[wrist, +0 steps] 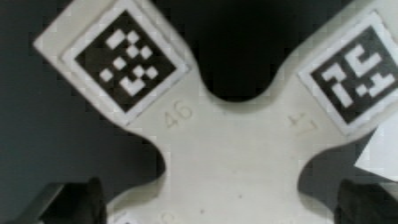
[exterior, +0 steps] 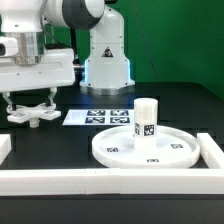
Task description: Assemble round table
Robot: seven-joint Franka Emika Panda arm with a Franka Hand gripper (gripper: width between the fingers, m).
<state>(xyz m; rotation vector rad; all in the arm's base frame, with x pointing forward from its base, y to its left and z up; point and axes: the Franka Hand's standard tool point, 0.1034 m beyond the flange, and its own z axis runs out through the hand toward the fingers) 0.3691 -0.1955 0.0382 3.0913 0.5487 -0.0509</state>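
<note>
Two fingers (wrist: 75,200) of your gripper (exterior: 30,102) straddle the cross-shaped base (wrist: 214,140), one on each side of its waist; whether they pinch it, I cannot tell. It lies at the exterior view's left. Well apart, the short leg (exterior: 146,118) stands upright on the round disc (exterior: 180,150), probably ready to receive the base.

The arm (exterior: 70,12), at eleven o'clock in the exterior view, is glossy white with rounded shells and black bands at its joints. Its pedestal (exterior: 105,62), at twelve o'clock, is a white tapered column with a pale blue glow low down. The wrist block (exterior: 40,72), at ten o'clock, is white and boxy. The jaws under it are dark and blunt-tipped.
</note>
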